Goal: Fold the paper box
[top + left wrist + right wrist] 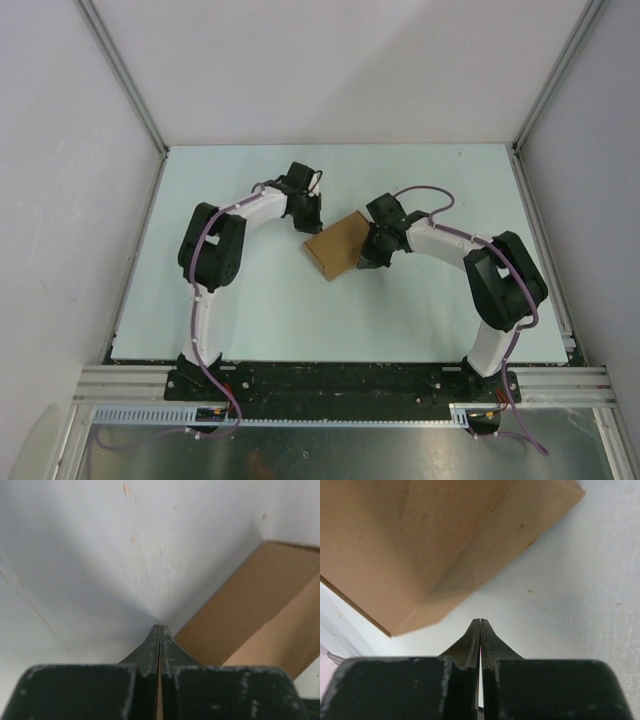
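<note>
The box (338, 246) is lying near the middle of the table (430, 190), turned at an angle to the table's edges; it is sitting between the two grippers, with the left arm reaching in from its far left side and the right arm from its right side; it is showing plain brown card with a broad upper face.

The left gripper (159, 628) is pointing down at the bare table just beside the box; its jaws are pressing flat together, tip to tip, and gripping nothing that I can see; in the left wrist view the box is filling the right side, one sloping face meeting another along a crease, and its near edge is lying close to the fingers (172, 652) without clearly touching them.

The right gripper (480, 621) is likewise standing with its jaws closed on each other, holding nothing; its tips are hanging over bare table, just short of the box's lower corner; in the right wrist view the box is taking up the upper left, a lit top face folding down into a shaded side, and a thin card edge is running along its lower left.
</note>
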